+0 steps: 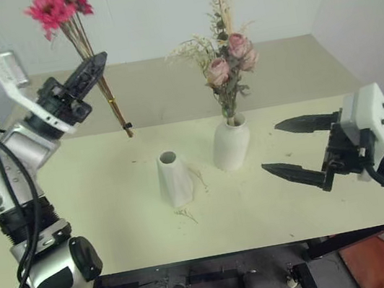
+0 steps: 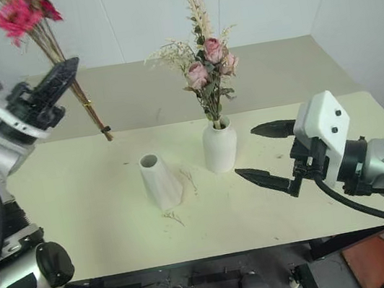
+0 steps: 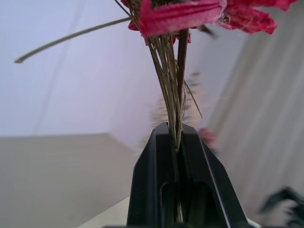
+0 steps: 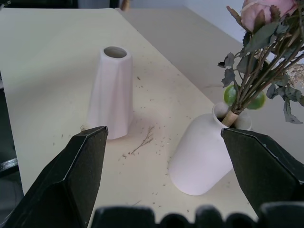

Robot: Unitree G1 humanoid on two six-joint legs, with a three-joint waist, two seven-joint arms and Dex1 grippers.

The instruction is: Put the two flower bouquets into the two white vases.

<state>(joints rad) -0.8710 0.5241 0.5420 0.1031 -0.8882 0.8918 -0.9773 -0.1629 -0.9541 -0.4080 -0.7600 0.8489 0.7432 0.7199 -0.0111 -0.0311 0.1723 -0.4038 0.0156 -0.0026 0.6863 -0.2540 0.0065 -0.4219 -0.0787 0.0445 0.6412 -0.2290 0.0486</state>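
Left gripper (image 1: 95, 66) clenched on magenta daisy bouquet's (image 1: 57, 8) stems, above the cream worktop's (image 1: 77, 206) far-left edge; right gripper (image 1: 289, 146) spread wide, holding nothing, beside the round white bottle-shaped vase (image 1: 231, 143).

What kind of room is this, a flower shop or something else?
Probably a lab or test room, not a shop. A plain cream table stands against bare white walls, holding just two white vases and dried flowers, and cabling runs along the robot's arms.
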